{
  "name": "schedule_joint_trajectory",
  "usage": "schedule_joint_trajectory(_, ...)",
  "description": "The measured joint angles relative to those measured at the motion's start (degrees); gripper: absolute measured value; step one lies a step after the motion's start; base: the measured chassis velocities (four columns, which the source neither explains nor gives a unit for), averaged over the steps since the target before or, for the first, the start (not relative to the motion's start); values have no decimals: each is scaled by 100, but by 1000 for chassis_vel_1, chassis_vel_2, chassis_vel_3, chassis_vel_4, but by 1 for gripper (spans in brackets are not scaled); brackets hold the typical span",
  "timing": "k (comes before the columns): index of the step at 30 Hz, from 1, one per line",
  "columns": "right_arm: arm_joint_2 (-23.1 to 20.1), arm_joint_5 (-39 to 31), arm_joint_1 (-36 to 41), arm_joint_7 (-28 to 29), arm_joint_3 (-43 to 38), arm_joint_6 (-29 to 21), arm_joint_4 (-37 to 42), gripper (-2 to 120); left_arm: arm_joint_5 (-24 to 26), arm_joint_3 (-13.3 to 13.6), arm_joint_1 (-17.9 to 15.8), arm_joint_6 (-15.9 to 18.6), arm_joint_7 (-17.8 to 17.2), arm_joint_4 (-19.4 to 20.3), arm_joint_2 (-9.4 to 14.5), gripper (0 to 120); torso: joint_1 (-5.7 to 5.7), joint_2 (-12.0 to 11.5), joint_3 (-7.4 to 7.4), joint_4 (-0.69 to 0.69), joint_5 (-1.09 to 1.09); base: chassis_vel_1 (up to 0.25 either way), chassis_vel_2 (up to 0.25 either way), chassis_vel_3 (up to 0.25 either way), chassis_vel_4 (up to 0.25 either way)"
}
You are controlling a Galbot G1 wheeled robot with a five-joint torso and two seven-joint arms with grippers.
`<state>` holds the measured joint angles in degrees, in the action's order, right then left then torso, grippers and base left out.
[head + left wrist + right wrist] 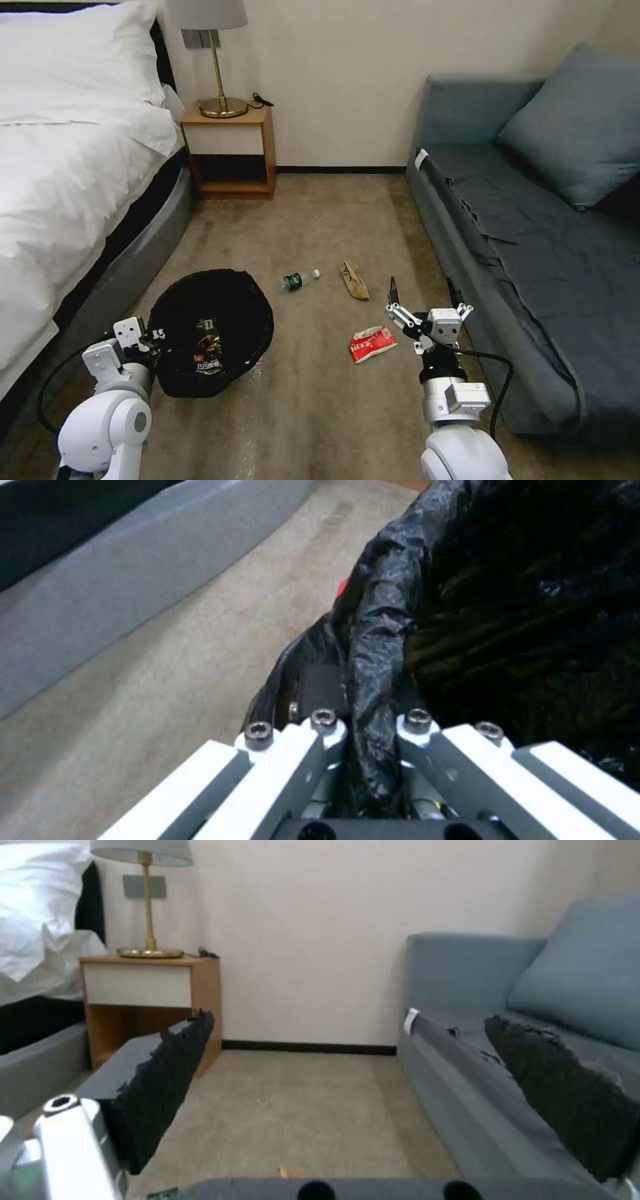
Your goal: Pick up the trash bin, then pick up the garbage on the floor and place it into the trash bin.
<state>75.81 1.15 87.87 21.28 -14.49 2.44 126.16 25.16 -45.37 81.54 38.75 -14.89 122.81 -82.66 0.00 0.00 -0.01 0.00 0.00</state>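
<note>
The trash bin point(211, 330), round and lined with a crinkled black bag, is lifted at the left, and a brown-yellow wrapper point(208, 347) lies inside it. My left gripper point(152, 337) is shut on the bin's left rim; in the left wrist view the left gripper point(370, 725) pinches the bag fold point(380, 645). On the carpet lie a small clear bottle point(300, 279), tan crumpled paper point(354, 280) and a red-white packet point(372, 343). My right gripper point(425, 297) hangs open just right of the packet, close to the sofa front; in its own view the right gripper point(360, 1060) holds nothing.
A white bed point(60, 173) with a grey base runs along the left. A wooden nightstand point(230, 150) with a brass lamp stands against the far wall. A blue-grey sofa point(533, 253) lines the right side. Open carpet lies between them.
</note>
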Motion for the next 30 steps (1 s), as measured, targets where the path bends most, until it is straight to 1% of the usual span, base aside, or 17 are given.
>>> schedule_joint_trajectory(7,-20,-22,-47,0,15,16,-73,100,3,-18,7,-6,1,7,-1,3,0,0,0,0,0,-195,208,189,-201)
schedule_joint_trajectory(13,-35,-36,-64,4,20,19,-96,100,4,-22,8,-10,2,7,-1,3,0,0,0,0,0,-140,132,143,-144)
schedule_joint_trajectory(24,-93,-108,-182,49,36,18,-230,100,7,-18,6,-23,5,-16,-8,3,1,0,2,0,1,-3,9,11,-13)
schedule_joint_trajectory(30,-230,-293,-360,41,101,73,-414,100,7,-8,-24,-27,6,-23,-6,3,1,0,2,0,0,0,0,0,0)
